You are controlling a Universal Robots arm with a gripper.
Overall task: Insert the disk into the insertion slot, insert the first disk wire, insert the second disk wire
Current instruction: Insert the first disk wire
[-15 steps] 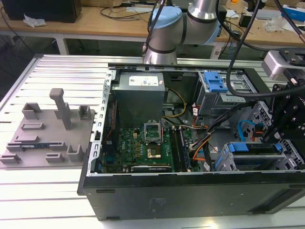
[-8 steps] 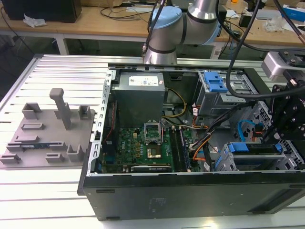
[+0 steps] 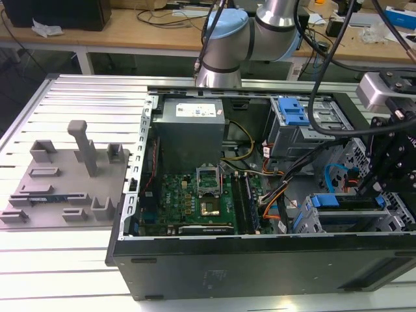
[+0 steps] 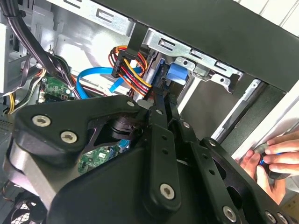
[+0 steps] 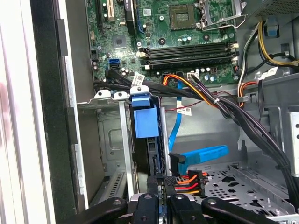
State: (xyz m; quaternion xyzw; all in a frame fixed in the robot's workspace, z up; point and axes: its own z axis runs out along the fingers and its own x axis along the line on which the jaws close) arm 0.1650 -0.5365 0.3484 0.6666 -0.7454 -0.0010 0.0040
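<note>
Gripper (image 5: 161, 187) nearly closed, disk (image 5: 145, 122) edge pinched between fingers (image 5: 152, 192). Disk seated on edge in slot (image 5: 108, 140). Orange-red wire plug (image 5: 190, 180) seen just beside gripper.

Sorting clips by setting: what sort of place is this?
Probably a robotics lab or workshop: an open computer case sits on a slotted metal table, a robot arm reaches over it, and cluttered wooden workbenches stand behind.

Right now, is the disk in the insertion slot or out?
In: the first wrist view shows the disk edge-on inside the insertion slot, gripper at its end. Fully seated: cannot tell.
</note>
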